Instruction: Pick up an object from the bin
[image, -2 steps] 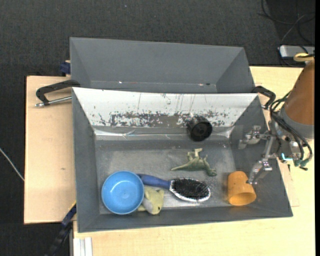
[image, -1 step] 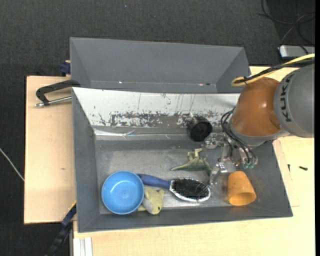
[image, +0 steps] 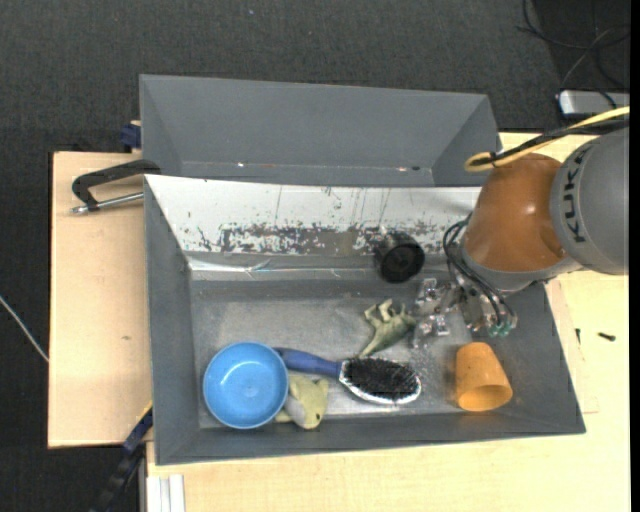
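My gripper (image: 437, 312) hangs low over the right half of the bin floor, under the orange wrist cover. Right beside it on the left lies a small pale-green toy animal (image: 388, 324), touching or nearly touching the gripper's metal tip. An orange cup (image: 481, 376) lies on its side just below and to the right of the gripper. A black round knob-like thing (image: 400, 260) sits against the back wall, up and to the left of the gripper. A black-bristled hairbrush (image: 379, 380) with a blue handle lies below the toy.
A blue bowl (image: 245, 384) stands at the front left, with a yellowish soft thing (image: 307, 400) beside it under the brush handle. The arm comes in over the bin's right wall.
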